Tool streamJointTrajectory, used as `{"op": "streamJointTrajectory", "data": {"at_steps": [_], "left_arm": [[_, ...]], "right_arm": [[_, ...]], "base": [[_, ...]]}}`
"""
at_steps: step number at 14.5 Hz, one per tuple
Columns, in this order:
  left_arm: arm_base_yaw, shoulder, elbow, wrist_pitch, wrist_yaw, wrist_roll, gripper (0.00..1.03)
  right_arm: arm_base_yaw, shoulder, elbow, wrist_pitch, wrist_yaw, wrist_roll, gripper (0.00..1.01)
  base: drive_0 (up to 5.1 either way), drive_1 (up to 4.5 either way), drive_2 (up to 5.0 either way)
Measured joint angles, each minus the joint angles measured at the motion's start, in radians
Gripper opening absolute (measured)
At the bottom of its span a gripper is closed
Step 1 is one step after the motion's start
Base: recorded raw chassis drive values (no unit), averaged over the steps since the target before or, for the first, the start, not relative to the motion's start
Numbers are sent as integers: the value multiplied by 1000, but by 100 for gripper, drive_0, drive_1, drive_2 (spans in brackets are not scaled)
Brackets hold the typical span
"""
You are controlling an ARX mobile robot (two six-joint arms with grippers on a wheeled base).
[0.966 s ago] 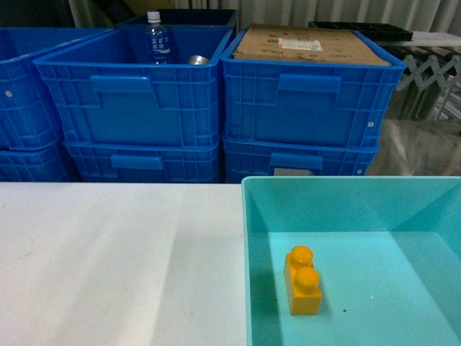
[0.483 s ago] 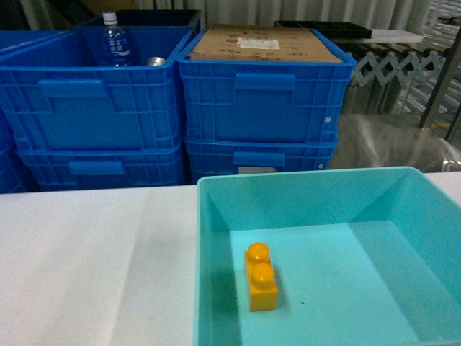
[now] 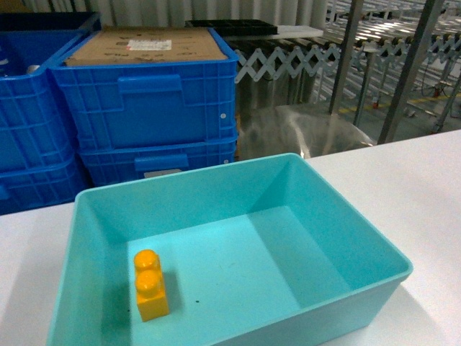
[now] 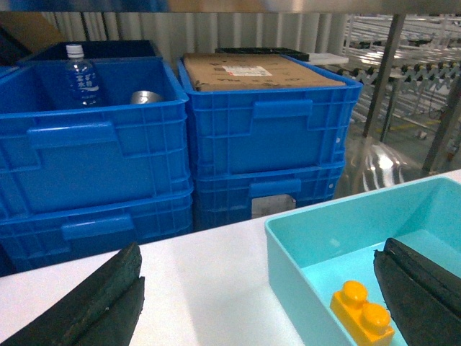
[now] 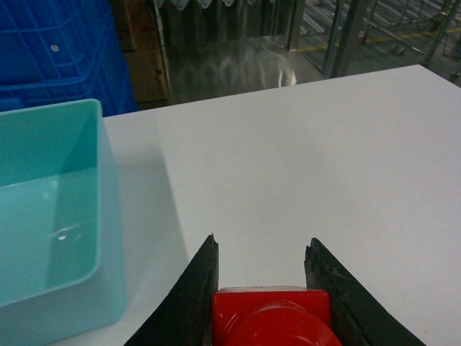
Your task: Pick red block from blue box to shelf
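Note:
The red block sits clamped between the two black fingers of my right gripper, stud facing the camera, above the white table to the right of the blue box. The pale turquoise blue box holds only an orange-yellow two-stud brick. My left gripper is open, held well above the table, with the box's left wall and that brick beyond its fingers. The steel shelf stands beyond the table at the upper right. Neither gripper shows in the head view.
Stacked dark blue crates stand behind the table, one topped with cardboard, another holding a water bottle. A folding scissor conveyor lies between crates and shelf. White tabletop stretches right of the box.
The head view has swung to the right: the box and crates slid left in the picture, and the steel shelf and the table's right side came into view.

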Motion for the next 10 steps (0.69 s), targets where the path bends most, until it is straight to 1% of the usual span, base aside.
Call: {"op": "streamJointTrajectory", "data": {"at_steps": [10], "left_arm": [[0, 0, 0, 0, 0, 0, 98]], "right_arm": [[0, 0, 0, 0, 0, 0, 29]], "base": [[0, 0, 0]]}}
